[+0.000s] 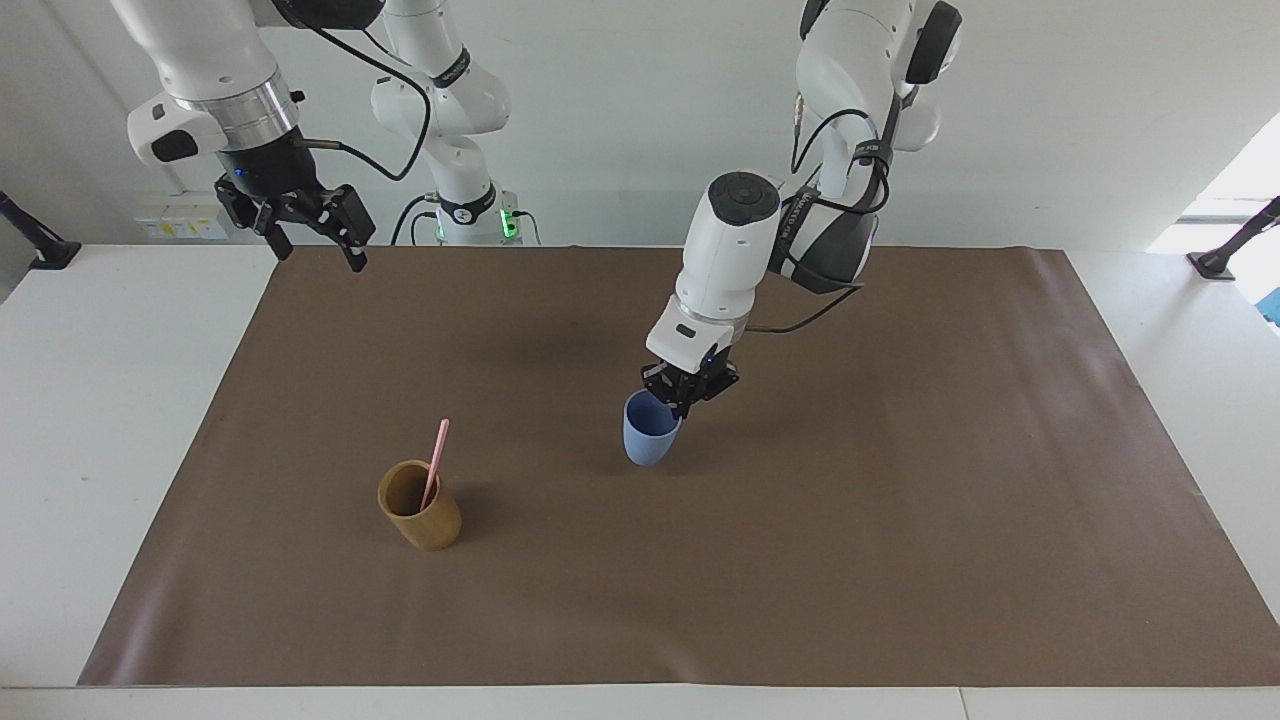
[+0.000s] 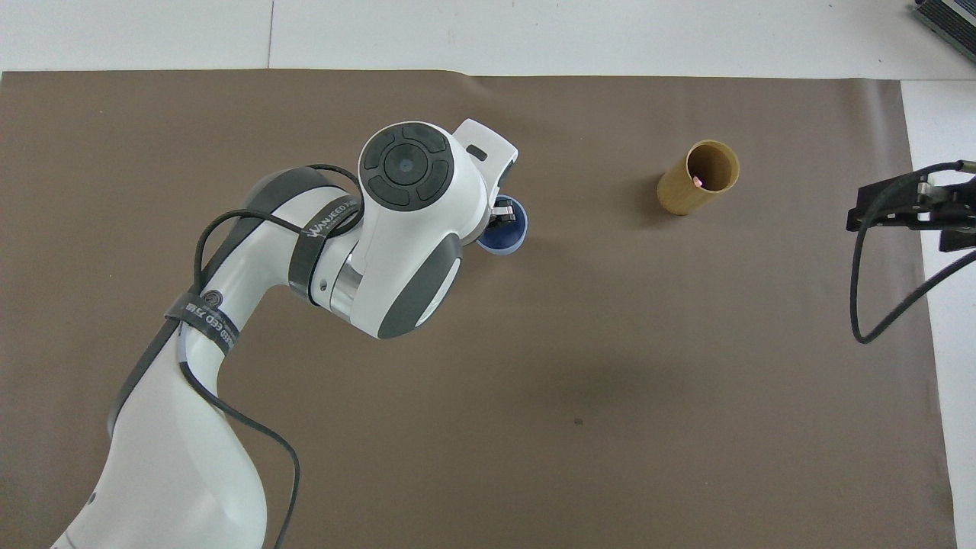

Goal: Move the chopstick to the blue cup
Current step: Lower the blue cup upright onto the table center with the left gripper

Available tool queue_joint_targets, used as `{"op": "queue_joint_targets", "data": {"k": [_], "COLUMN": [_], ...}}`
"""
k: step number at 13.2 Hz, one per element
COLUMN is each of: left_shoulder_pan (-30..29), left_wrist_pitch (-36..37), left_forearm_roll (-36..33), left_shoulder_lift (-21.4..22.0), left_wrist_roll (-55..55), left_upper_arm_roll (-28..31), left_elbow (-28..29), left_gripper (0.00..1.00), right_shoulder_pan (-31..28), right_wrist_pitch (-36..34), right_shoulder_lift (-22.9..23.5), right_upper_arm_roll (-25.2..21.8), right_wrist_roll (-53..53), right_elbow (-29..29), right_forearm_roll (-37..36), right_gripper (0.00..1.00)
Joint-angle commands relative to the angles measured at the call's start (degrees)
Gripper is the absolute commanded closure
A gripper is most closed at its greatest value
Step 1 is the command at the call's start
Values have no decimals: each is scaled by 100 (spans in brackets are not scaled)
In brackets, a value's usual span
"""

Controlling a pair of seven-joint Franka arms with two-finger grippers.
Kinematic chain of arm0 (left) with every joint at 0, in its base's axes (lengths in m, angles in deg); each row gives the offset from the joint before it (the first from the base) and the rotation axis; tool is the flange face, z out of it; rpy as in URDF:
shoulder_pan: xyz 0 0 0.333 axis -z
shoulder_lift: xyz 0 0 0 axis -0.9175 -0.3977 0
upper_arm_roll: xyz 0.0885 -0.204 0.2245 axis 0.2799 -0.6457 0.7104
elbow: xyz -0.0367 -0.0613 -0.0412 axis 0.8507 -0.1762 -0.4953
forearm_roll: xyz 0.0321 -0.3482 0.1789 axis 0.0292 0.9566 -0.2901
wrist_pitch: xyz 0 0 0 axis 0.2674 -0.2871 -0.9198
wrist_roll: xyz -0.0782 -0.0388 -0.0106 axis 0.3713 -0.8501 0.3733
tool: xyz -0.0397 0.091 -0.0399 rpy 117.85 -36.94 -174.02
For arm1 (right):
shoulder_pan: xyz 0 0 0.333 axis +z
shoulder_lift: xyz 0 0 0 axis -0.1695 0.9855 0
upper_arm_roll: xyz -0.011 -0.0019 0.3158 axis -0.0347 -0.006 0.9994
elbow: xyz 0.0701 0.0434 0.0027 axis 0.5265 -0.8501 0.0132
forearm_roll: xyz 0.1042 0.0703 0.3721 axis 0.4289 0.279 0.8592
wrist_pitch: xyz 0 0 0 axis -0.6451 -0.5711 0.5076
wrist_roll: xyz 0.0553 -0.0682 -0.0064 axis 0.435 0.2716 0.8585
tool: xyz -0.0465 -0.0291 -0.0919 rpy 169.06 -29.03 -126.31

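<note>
The right claw (image 1: pixel 318 236) hangs with its fingers spread apart and nothing between them, up over the edge of the brown mat (image 1: pixel 900 560) at the right arm's end of the bench (image 1: pixel 90 400), close to the robots; this arm waits. The left arm reaches out over the middle of the mat, and a band on its forearm carries writing, partly readable in the overhead view as "WANJEED". The left claw (image 1: pixel 688 392) is clamped on the rim of the blue cup (image 1: pixel 650 430), one finger inside the mouth and the other outside. The cup hangs nearly upright, mouth up, over the middle of the mat; whether its rounded base touches the mat cannot be told. Its inside shows nothing in it. Farther from the robots and toward the right arm's end stands the tan cup (image 1: pixel 420 505), well apart from the blue cup. The chopstick (image 1: pixel 435 463) stands in the tan cup, leaning against its rim, with its pale-pink upper half sticking out above the mouth.
</note>
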Motion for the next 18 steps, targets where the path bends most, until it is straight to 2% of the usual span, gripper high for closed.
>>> {"op": "queue_joint_targets", "data": {"k": [1, 4, 18], "left_shoulder_pan": [224, 391, 497], "left_wrist_pitch": [-86, -164, -569], "left_forearm_roll": [76, 32, 32], "left_shoulder_lift": [-191, -393, -473], "left_wrist_roll": [71, 238, 625], "left_upper_arm_roll": [112, 120, 112], "left_elbow": [-170, -178, -99], "left_gripper": [100, 100, 98], "right_shoulder_pan": [-79, -79, -79], "right_wrist_pitch": [0, 0, 0], "right_shoulder_lift": [-83, -83, -92], "right_upper_arm_roll": [48, 48, 48], "right_wrist_roll": [111, 120, 111], "right_elbow": [-92, -92, -92], "right_forearm_roll": [37, 37, 37], "right_gripper": [0, 0, 0]}}
